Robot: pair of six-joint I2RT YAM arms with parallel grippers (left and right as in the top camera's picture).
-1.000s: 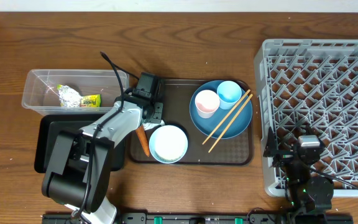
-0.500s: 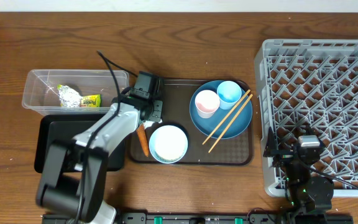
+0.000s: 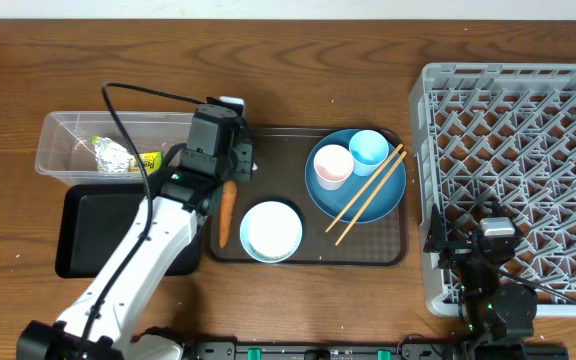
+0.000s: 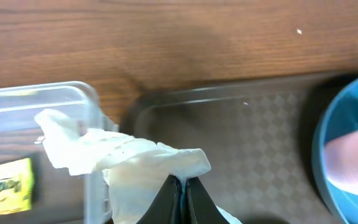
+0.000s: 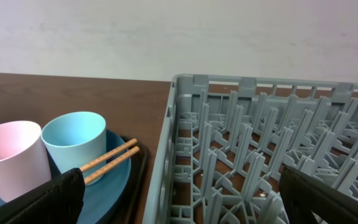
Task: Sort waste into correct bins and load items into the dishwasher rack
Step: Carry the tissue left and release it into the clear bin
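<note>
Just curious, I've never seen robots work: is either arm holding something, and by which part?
The left gripper pinches the crumpled white tissue by a fold at its edge. The right gripper, open, holds nothing.

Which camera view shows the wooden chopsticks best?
The overhead view: both chopsticks lie in full length across the blue plate. The right wrist view shows only their ends beside the light blue cup. The left wrist view does not show them.

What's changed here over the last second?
The left gripper closed on the crumpled white tissue and lifted it almost straight up from the brown tray's left end. The carrot now shows more fully. The right gripper, plate, pink cup, blue cup, chopsticks, bowl and rack stayed put.
</note>
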